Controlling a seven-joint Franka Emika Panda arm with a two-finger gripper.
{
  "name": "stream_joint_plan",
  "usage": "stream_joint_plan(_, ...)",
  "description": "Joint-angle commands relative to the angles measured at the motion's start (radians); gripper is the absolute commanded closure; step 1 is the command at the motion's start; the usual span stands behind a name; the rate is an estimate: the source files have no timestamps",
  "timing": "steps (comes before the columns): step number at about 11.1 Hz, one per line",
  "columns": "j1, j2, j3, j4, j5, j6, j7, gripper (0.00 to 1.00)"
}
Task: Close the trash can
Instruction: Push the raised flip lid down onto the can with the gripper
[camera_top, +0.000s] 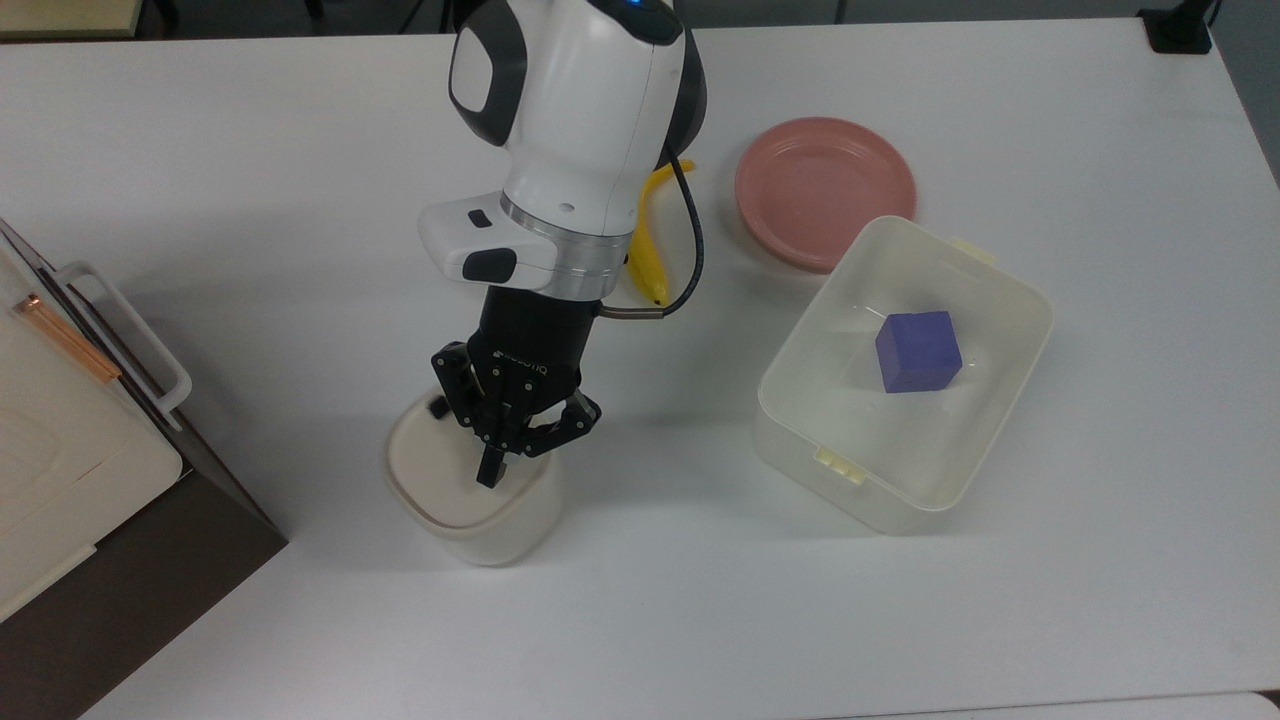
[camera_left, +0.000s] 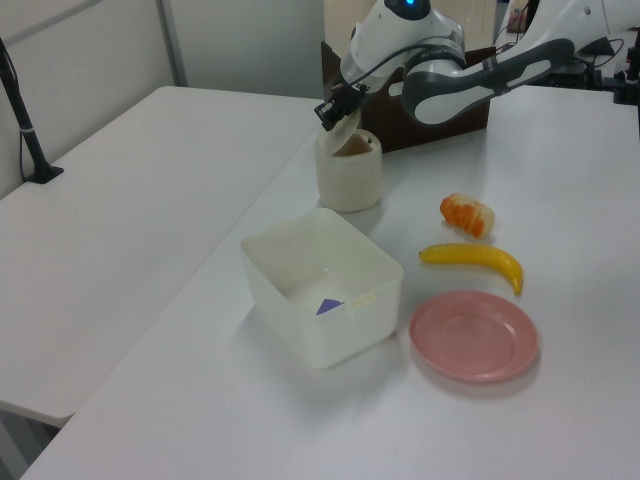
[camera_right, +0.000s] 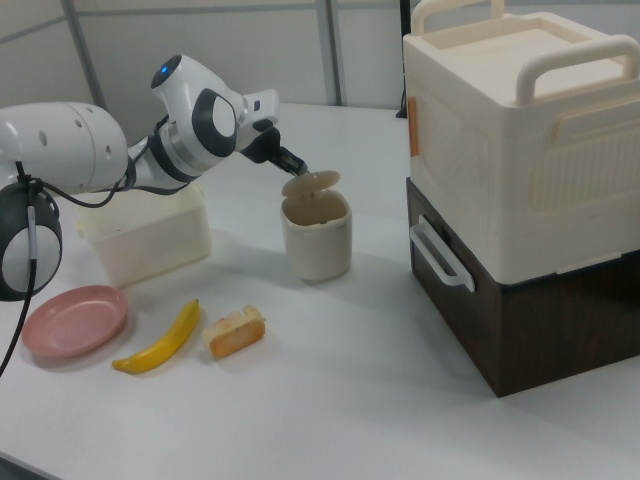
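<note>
We note the trash can (camera_top: 470, 500) standing on the white tabletop (camera_top: 250, 150), near the middle of the top view and toward the top view's left of the translucent tub (camera_top: 905, 375); in the right view the can (camera_right: 316, 238) sits between the tub (camera_right: 145, 240) and the stacked brown-and-cream box (camera_right: 520, 190), apart from both. The lid (camera_right: 310, 184) is not fully down; in the right view we see it tilted, raised above the rim with a gap beneath it; in the top view the lid (camera_top: 440, 465) covers most of the opening, its small black button (camera_top: 438, 407) visible beside the gripper. The gripper (camera_top: 490, 470) points down onto the lid, its tip touching the lid's upper face; we see the jaws drawn narrow, tips together, holding nothing. In the left view the gripper (camera_left: 330, 110) rests at the lid's top edge above the can (camera_left: 349, 178).

Elsewhere on the tabletop: a purple cube (camera_top: 918, 351) inside the tub; a pink plate (camera_top: 825, 190) just beside the tub; a banana (camera_top: 648, 250) partly behind the arm in the top view, and in the right view the banana (camera_right: 160, 340) lying between the plate (camera_right: 72, 320) and a piece of orange-crusted food (camera_right: 235, 331).
</note>
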Motion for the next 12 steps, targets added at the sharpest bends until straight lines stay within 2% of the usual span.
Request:
stream_joint_plan(1, -0.027, -0.08, -0.001, -0.089, -0.027, 0.007, 0.024, 1.0)
stream_joint_plan(3, -0.042, -0.093, -0.006, -0.095, -0.027, 0.004, 0.021, 1.0)
stream_joint_plan(7, -0.068, -0.143, -0.007, -0.169, -0.027, -0.001, -0.078, 1.0)
stream_joint_plan(12, -0.083, -0.141, -0.009, -0.251, -0.11, -0.003, -0.117, 1.0)
